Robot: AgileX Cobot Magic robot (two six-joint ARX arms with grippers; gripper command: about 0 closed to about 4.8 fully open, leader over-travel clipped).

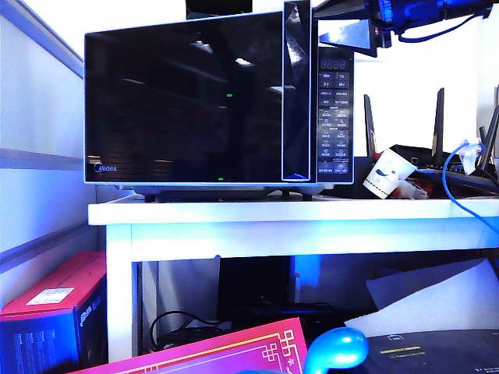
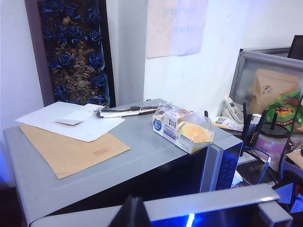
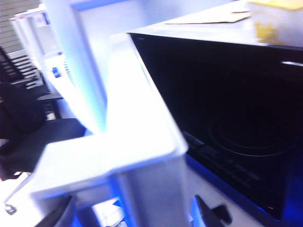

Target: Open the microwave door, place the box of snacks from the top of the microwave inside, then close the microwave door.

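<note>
Microwave point(image 1: 218, 101) stands on a white table point(image 1: 296, 212), its door point(image 1: 183, 97) slightly ajar in the exterior view. The box of snacks point(image 2: 183, 130) sits on the oven's grey top near the right front corner, beside papers point(image 2: 71, 120) and a brown envelope point(image 2: 71, 151). The right gripper point(image 3: 137, 215) hovers close to the front of the oven, fingers part shut on the door's edge. The left gripper point(image 2: 130, 215) hangs above the front edge; its jaws are shut and empty. To open cleanly, hook the handle strip point(image 1: 296, 89) and swing outward along the hinge arc.
</note>
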